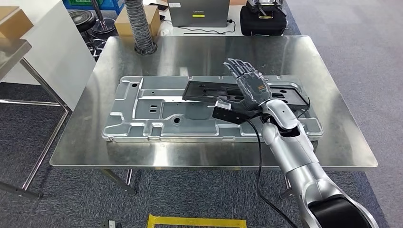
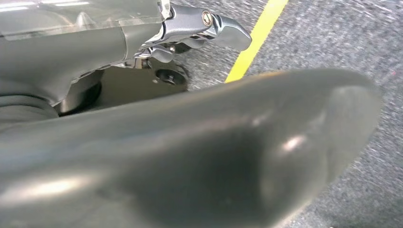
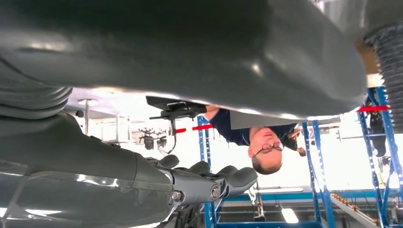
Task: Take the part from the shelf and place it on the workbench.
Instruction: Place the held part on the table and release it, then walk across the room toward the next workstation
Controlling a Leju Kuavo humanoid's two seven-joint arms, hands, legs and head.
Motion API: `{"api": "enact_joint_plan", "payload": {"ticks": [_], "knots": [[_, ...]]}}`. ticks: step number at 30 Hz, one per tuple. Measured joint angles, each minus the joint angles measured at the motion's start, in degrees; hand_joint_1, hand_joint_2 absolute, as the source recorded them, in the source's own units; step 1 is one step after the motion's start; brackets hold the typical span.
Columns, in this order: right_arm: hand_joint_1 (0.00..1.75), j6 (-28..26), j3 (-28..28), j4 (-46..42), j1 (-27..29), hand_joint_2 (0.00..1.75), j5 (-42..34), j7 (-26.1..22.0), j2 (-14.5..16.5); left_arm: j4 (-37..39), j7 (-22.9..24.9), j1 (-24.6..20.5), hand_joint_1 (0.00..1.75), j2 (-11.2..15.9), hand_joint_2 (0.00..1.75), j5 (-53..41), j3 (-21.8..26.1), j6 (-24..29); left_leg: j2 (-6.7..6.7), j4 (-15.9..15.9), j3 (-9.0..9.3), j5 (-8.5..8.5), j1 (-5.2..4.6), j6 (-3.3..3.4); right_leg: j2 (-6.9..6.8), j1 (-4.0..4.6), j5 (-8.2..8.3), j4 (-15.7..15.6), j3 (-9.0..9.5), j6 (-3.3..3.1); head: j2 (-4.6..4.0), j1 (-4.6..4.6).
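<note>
A flat black part (image 1: 204,90) lies on a large silver stamped panel (image 1: 142,111) in the middle of the steel workbench (image 1: 199,52). My right hand (image 1: 247,83) hovers over the right half of the black part with its fingers spread and straight, holding nothing; the right wrist view shows its thumb (image 3: 190,47) and dark fingers (image 3: 209,183) apart with nothing between them. My left hand (image 2: 190,156) hangs above grey carpet, its thick thumb close to the lens and its fingers (image 2: 223,31) loose, with nothing in it.
A ribbed hose (image 1: 139,26) stands at the bench's far left edge. Behind it are a cardboard box (image 1: 154,16), a laptop (image 1: 198,12) and a black bag (image 1: 263,19). A second metal table (image 1: 14,50) is at the left. Yellow tape (image 1: 197,222) marks the floor. A person (image 3: 259,142) stands nearby.
</note>
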Motion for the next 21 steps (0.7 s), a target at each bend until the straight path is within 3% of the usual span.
{"api": "enact_joint_plan", "payload": {"ticks": [1,2,5,6,10,12,14,15,16,17,18,19,21], "knots": [[0.00,0.0,0.1,0.0,0.1,0.00,0.0,0.0,0.0,0.0,0.1,0.0,0.00,0.0,0.00,0.0,0.0,0.0,0.00,1.5,-0.03,-0.54,0.09,-0.14,0.00,0.01,0.35,0.1,-0.54,0.06,0.00,-0.01],[0.00,0.0,0.1,0.0,0.1,0.00,0.0,0.0,0.0,0.0,0.2,0.0,0.00,0.0,0.00,0.0,0.0,0.0,0.01,0.7,1.04,-0.06,0.17,-0.21,0.01,0.01,0.66,0.2,-1.05,0.17,0.00,-0.01],[0.00,-0.3,0.2,-0.1,0.1,0.00,-0.2,0.0,0.0,0.0,0.3,-0.1,0.00,0.0,0.00,0.0,0.0,0.0,0.01,-10.2,8.13,3.45,0.24,0.18,0.03,0.05,1.46,0.7,-2.23,0.79,-0.01,0.01],[0.00,-0.4,0.2,-0.2,0.1,0.00,-0.3,0.0,-0.1,0.0,0.3,-0.2,0.00,0.0,0.00,0.0,0.0,-0.1,-0.02,-12.8,9.57,4.08,0.14,0.47,0.02,0.09,1.73,0.8,-2.45,1.12,-0.01,0.03],[0.00,-0.9,0.5,-0.4,0.2,0.00,-0.3,0.0,-0.2,0.0,0.4,-0.2,0.00,0.0,0.00,0.0,0.0,-0.2,-0.02,-14.2,9.53,5.55,-0.10,1.92,0.08,-0.06,2.60,0.7,-2.91,2.54,0.00,0.13],[0.00,-0.9,0.6,-0.5,0.3,0.00,-0.3,0.1,-0.3,0.0,0.4,-0.3,0.00,0.0,0.00,0.0,0.0,-0.2,0.15,-14.7,8.65,6.84,0.08,2.70,0.22,-0.20,-0.27,3.3,-4.15,3.11,0.00,0.28],[0.00,-0.9,0.7,-0.6,0.4,0.00,-0.3,0.2,-0.4,0.0,0.5,-0.4,0.00,0.0,0.00,-0.1,0.0,-0.2,0.27,-14.7,7.31,7.92,0.07,3.15,0.27,-0.39,-5.77,10.1,-6.31,3.56,0.00,0.43],[0.00,-0.9,0.8,-0.6,0.6,0.00,-0.3,0.3,-0.4,0.0,0.6,-0.4,0.00,0.0,0.00,-0.1,0.0,-0.2,0.29,-14.7,6.60,8.40,0.04,3.21,0.27,-0.45,-7.76,13.6,-7.12,3.74,0.00,0.45],[0.00,-0.9,0.8,-0.6,0.7,0.00,-0.3,0.3,-0.5,0.0,0.6,-0.4,0.00,0.0,0.00,-0.1,0.0,-0.1,0.29,-14.6,5.89,8.88,0.02,3.21,0.27,-0.47,-8.52,16.0,-7.28,3.85,0.00,0.48],[0.00,-0.9,0.9,-0.6,0.9,0.00,-0.3,0.4,-0.5,0.0,0.7,-0.4,0.00,0.0,0.00,-0.2,0.0,-0.1,0.27,-14.5,5.18,9.33,0.01,3.16,0.27,-0.49,-8.07,16.4,-6.51,3.88,0.00,0.51],[0.00,-0.9,0.9,-0.7,0.9,0.00,-0.3,0.5,-0.6,0.0,0.8,-0.4,0.00,0.0,0.00,-0.2,0.0,-0.1,0.25,-14.3,4.47,9.77,0.01,3.05,0.27,-0.50,-6.78,14.7,-4.70,3.82,0.00,0.53],[0.00,-0.9,1.0,-0.8,1.0,0.00,-0.3,0.6,-0.6,0.0,0.9,-0.4,0.00,0.0,0.00,-0.3,-0.1,0.0,0.22,-14.1,3.82,10.17,0.01,2.90,0.27,-0.50,-5.39,11.3,-2.05,3.66,0.00,0.54],[0.00,-0.9,1.1,-1.4,0.9,0.00,-0.3,0.7,-0.6,0.0,1.0,-0.5,0.00,0.0,0.00,-0.4,-0.1,0.1,0.19,-13.9,2.85,10.88,-0.11,2.39,0.30,-0.25,-4.66,3.9,2.98,3.09,0.00,0.49]]}}
